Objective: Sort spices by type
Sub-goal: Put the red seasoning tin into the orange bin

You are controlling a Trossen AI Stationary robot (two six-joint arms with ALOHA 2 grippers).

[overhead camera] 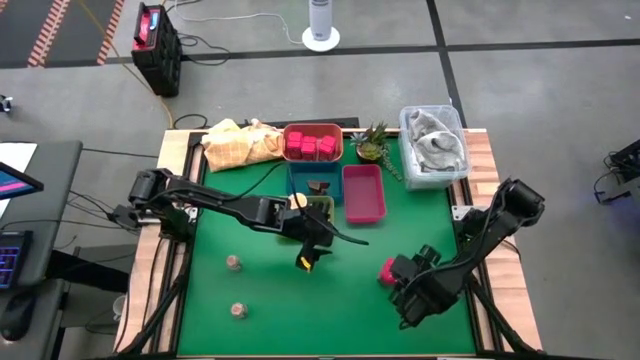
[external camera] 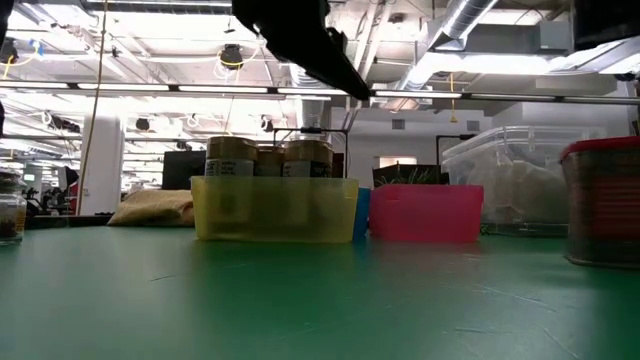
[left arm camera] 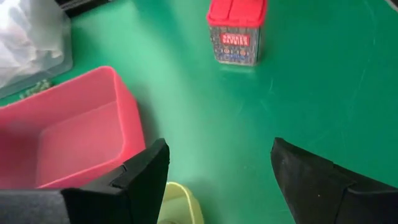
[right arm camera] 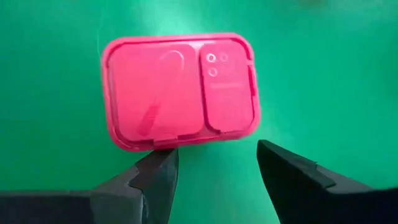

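The bright pink, boxy plastic spice container stands on the green mat right of its centre. The right gripper hovers above it, fingers spread, empty. Descending off-centre could, I judge, tip it over.

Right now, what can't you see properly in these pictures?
- Words on the pink-lidded spice box: too blurred in the left wrist view, and the right wrist view sees only its lid.
- Jars in the yellow tray: in the low view the tray wall hides their lower parts; in the high view the left arm covers them.
- Contents of the clear bin: crumpled wrapping hides them.
- Two small jars: too tiny in the high view.
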